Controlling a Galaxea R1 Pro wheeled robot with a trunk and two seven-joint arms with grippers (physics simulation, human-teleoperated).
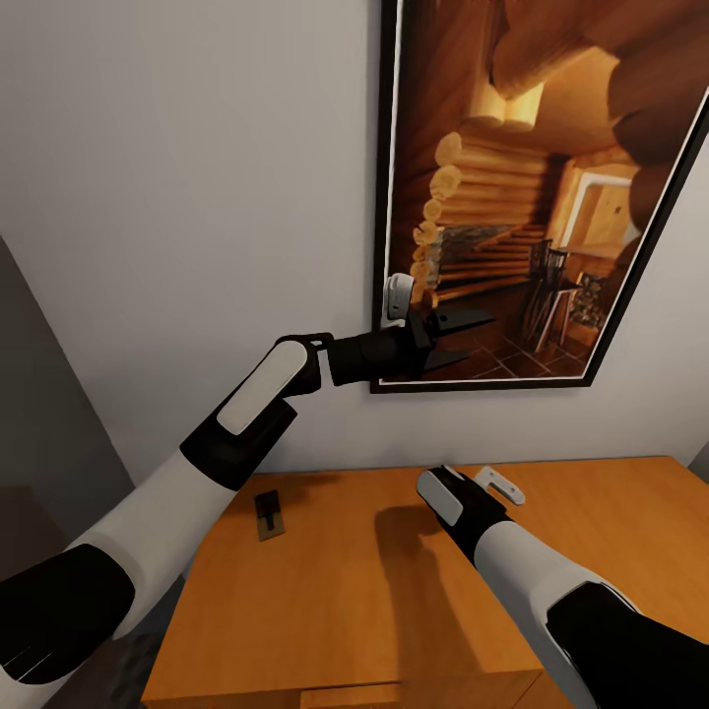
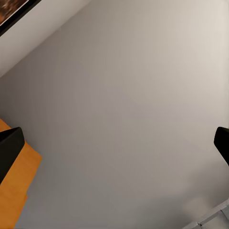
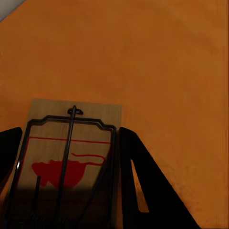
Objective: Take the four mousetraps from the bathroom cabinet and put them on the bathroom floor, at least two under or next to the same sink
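On the cabinet, your right gripper straddles a mousetrap: tan board, red mouse print, dark wire. Can't tell if it's gripping. Left gripper hangs spread wide.

cabinet: glowing orange-brown
mousetrap: pale wood, showing red mouse print, between right gripper fingers
wall: showing plain grey-white

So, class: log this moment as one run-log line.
right pincer: fingers either side of mousetrap on cabinet top | left pincer: open, raised before wall picture | second mousetrap on top
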